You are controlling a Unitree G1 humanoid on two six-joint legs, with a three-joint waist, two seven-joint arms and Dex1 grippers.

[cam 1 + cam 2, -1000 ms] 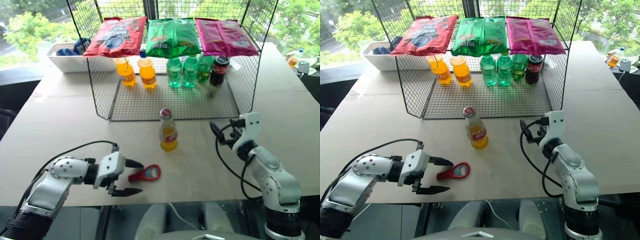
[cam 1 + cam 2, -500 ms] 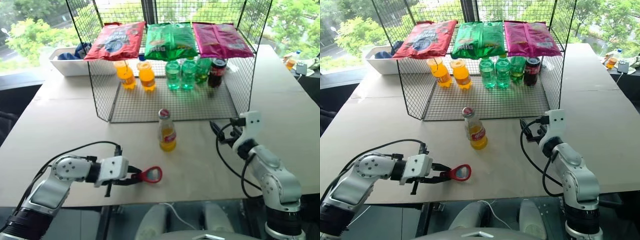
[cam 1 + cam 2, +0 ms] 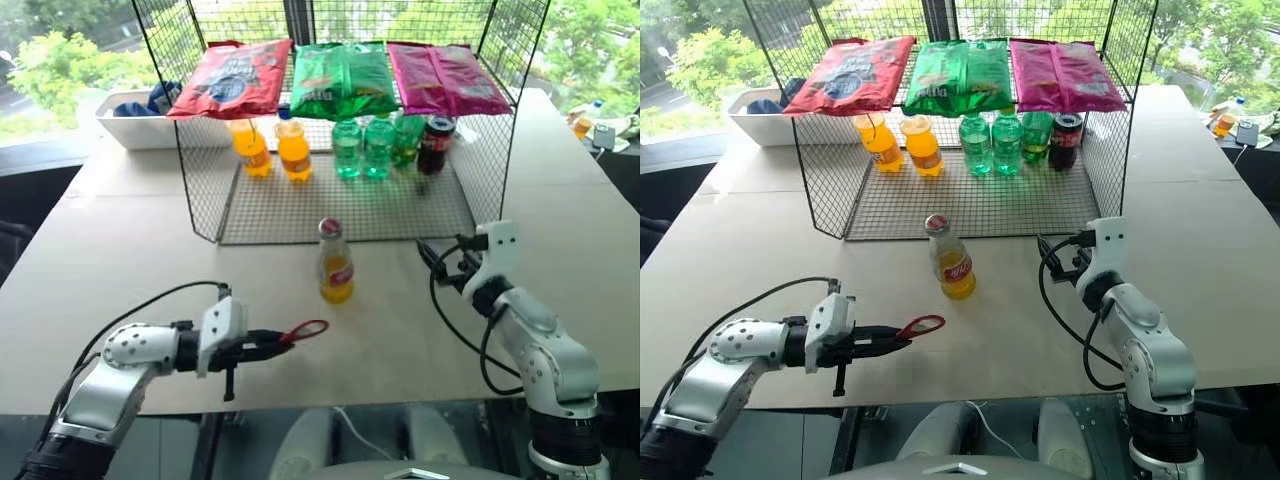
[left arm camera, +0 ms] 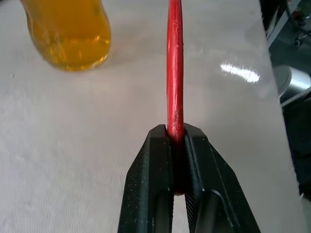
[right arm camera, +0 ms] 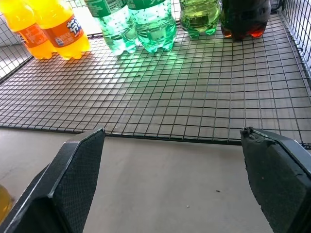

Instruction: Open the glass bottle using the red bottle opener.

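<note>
Now my left fingers (image 4: 160,184) pinch the flat red ring-headed bottle opener (image 3: 303,330) near the worktop's (image 3: 130,250) front edge, beside the slim glass bottle (image 3: 335,262), right fingers (image 5: 73,170) wide.

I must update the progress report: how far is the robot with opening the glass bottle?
Done: the left gripper is shut on the red bottle opener, held edge-up off the table. In hand: nothing more yet; the right gripper is open. Left: the glass bottle stands apart from the opener, its cap on.
</note>
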